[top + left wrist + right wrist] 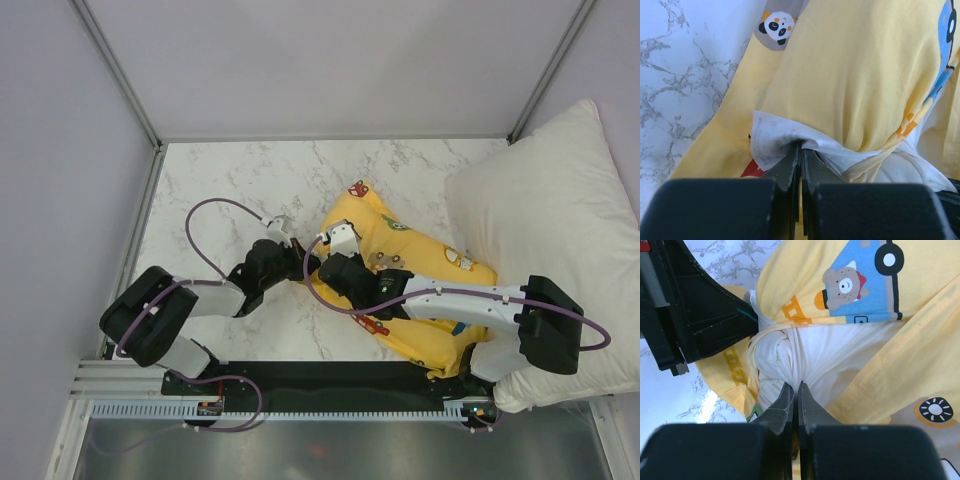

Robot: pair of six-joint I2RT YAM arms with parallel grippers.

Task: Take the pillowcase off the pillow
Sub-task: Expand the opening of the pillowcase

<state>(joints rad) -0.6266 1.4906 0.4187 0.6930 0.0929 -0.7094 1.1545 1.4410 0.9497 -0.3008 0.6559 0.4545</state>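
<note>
Pinching the pillowcase (365, 215) by its white label (770, 137) with the left end effector (801, 147), clamped tight; nipping the pillow (830, 355) with the right end effector (795, 387), likewise closed, on the surface (240, 180). Could slip off the thin label under pull.

The white marble-patterned table (230, 190) carried a yellow pillowcase (420, 250) right of centre, its pillow (830, 355) showing at the opening. A large white pillow (560, 200) lay at the right edge, against the pillowcase.
</note>
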